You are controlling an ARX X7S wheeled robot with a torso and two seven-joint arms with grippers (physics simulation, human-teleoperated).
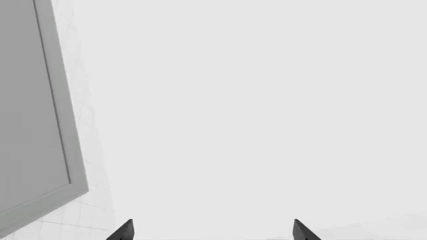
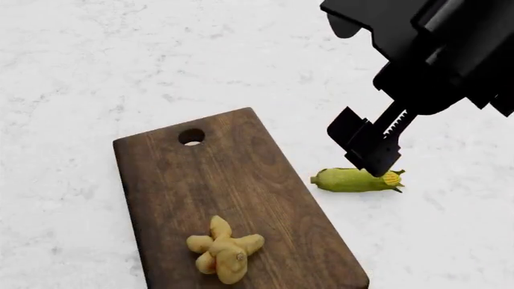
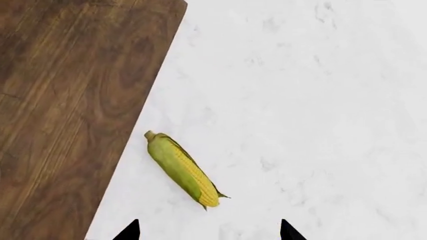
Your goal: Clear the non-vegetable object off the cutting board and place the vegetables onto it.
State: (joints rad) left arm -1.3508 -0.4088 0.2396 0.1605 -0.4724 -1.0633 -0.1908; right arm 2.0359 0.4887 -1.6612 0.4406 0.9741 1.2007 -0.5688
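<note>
While a white marbled worktop fills the head view, the dark, grained cutting board lies on it with its round hole at the far end and the knobby tan root near its near end. Just off the board's right edge lies the green-husked, yellow-tipped corn, with the right gripper above it, fingers spread. Only the left wrist view shows the left gripper, spread before a pale wall and a grey framed panel.

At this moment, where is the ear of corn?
In the head view the ear of corn lies on the white marble counter, just off the right long edge of the cutting board, below the right gripper, whose fingers are spread.
</note>
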